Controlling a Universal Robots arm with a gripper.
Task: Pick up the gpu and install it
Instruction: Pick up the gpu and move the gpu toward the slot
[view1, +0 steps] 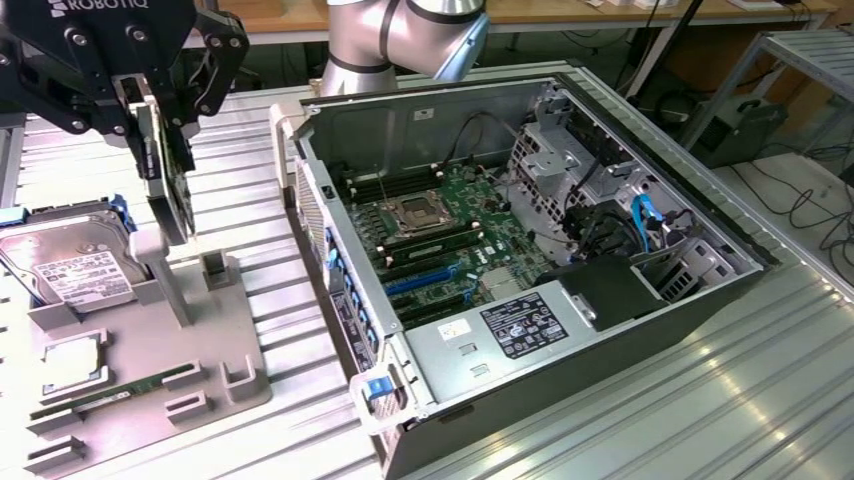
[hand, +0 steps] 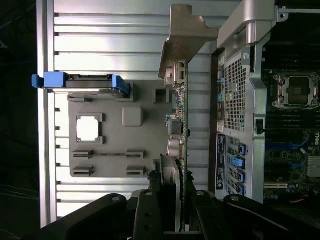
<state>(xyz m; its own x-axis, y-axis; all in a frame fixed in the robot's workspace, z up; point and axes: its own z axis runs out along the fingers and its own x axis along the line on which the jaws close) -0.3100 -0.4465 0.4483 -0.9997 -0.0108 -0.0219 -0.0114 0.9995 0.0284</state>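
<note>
The gpu (view1: 168, 195) hangs upright on edge, a thin dark card, with my gripper (view1: 150, 118) shut on its upper part at the exterior view's left. Its lower end hangs in the air well above the grey holder tray (view1: 207, 340). In the wrist view the gpu (hand: 180, 127) runs edge-on away from my gripper (hand: 176, 212), with its silver end bracket (hand: 184, 35) at the far end. The open computer case (view1: 340, 150) lies to the exterior view's right of the card, its motherboard (view1: 447, 235) exposed with blue slots.
On the holder tray lie a silver hard drive (view1: 67, 270) in a blue carrier, a square chip (view1: 74, 365) and a green memory stick (view1: 114, 397). The case wall stands close beside the card. Ribbed metal tabletop (view1: 667, 410) surrounds the case.
</note>
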